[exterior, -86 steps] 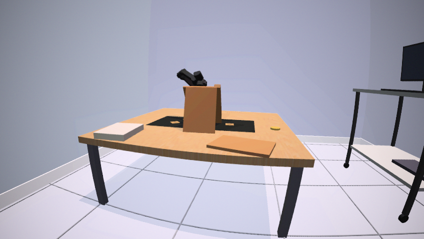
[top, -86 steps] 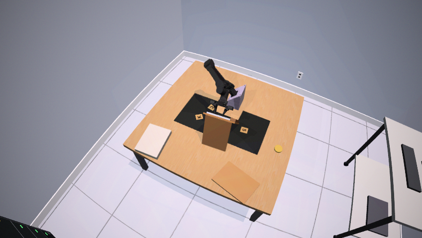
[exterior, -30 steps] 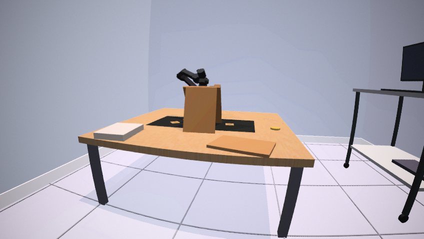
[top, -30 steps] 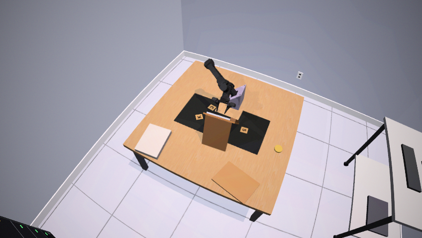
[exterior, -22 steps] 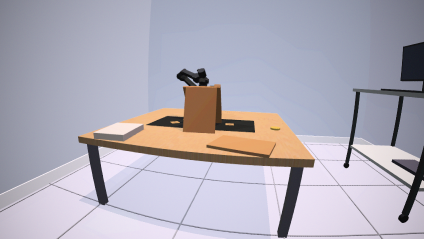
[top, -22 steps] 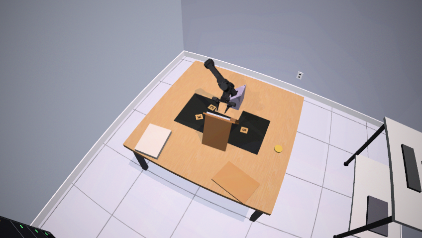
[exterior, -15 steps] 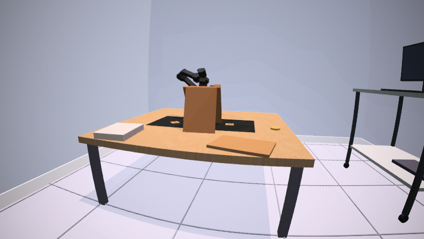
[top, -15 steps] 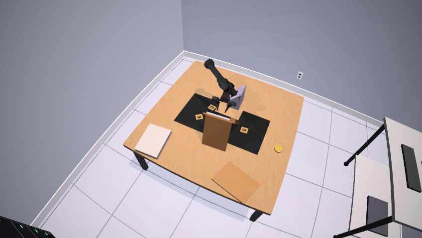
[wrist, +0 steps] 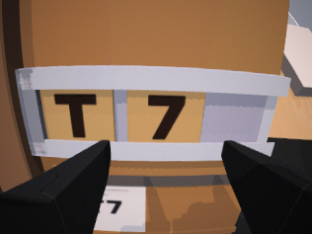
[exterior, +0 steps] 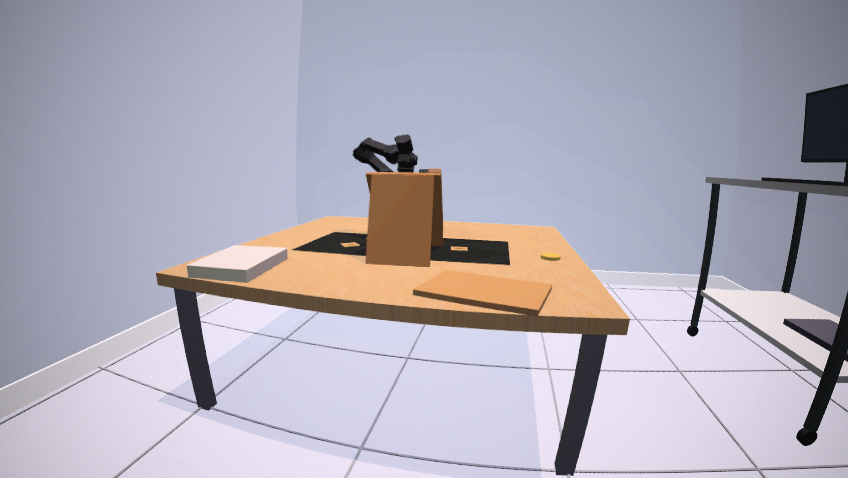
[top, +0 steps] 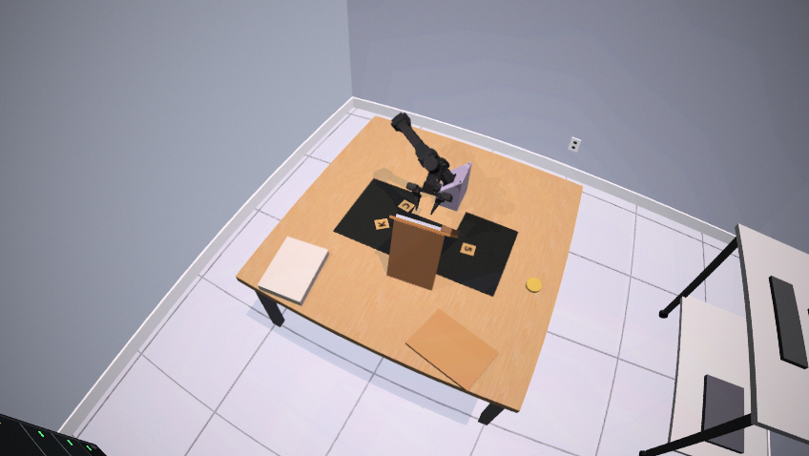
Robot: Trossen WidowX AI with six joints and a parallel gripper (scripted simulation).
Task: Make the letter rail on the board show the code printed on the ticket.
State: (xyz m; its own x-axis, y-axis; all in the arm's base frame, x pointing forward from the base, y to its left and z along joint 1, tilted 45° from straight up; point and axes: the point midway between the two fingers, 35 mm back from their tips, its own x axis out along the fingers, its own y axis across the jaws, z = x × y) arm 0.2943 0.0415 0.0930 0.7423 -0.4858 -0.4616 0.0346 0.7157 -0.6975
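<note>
Gripper [top: 425, 210] [wrist: 168, 148] partly open and empty, letter rail [wrist: 153, 78] at twelve o'clock beyond it, T tile [wrist: 64, 117] at nine o'clock of 7 tile [wrist: 140, 117]

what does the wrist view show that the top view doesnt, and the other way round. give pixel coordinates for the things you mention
Only the wrist view: the T tile [wrist: 76, 122] and 7 tile [wrist: 165, 124] readable in the rail [wrist: 148, 78], a bare stretch right of the 7, and part of the ticket [wrist: 130, 218].

Only the top view: the K tile [top: 382, 224], the yellow disc [top: 533, 284] and the orange-brown panel [top: 451, 349] lying on the table.

Both: the gripper [top: 425, 210] [wrist: 168, 148], open, and the white block [top: 294, 269] [wrist: 300, 55].
</note>
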